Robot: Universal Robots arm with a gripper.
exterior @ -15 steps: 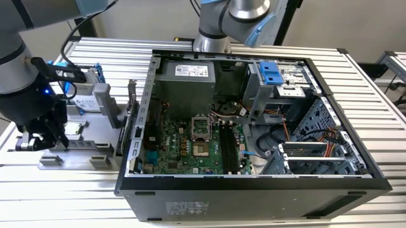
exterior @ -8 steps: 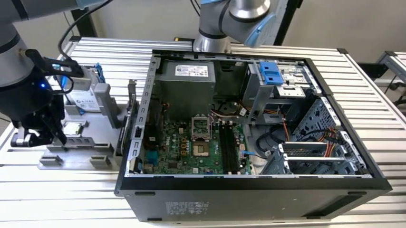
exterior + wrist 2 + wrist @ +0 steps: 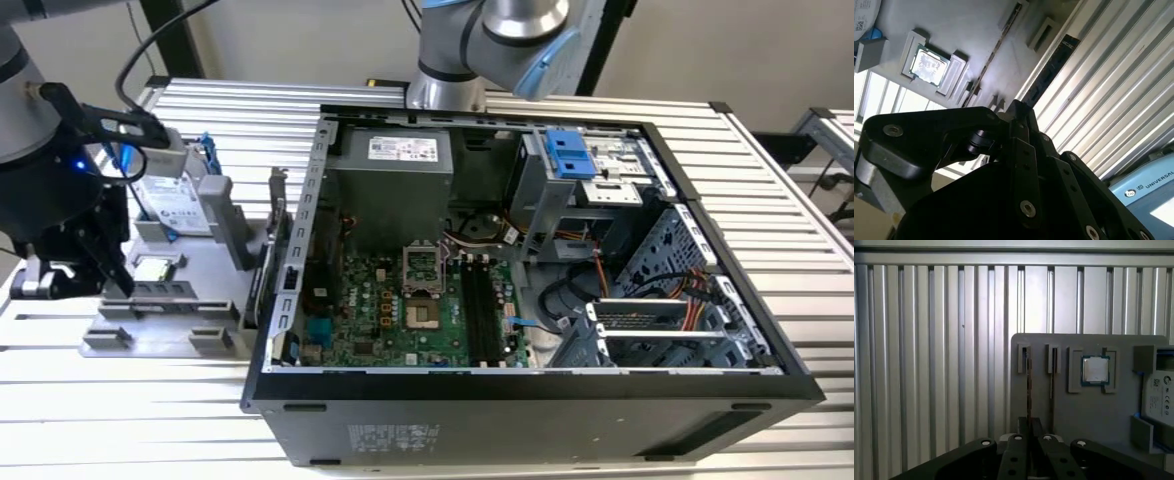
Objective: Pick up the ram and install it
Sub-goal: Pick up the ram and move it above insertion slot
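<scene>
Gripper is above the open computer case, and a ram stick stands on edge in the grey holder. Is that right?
No: in the exterior view the gripper is above the grey holder, at the exterior view's left of the computer case, not above it. The ram does stand on edge in the holder.

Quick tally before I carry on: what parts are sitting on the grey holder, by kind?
On the grey holder, in the first wrist view:
ram stick: 1
processor chip: 1
hard drive: 1
Total: 3
</scene>
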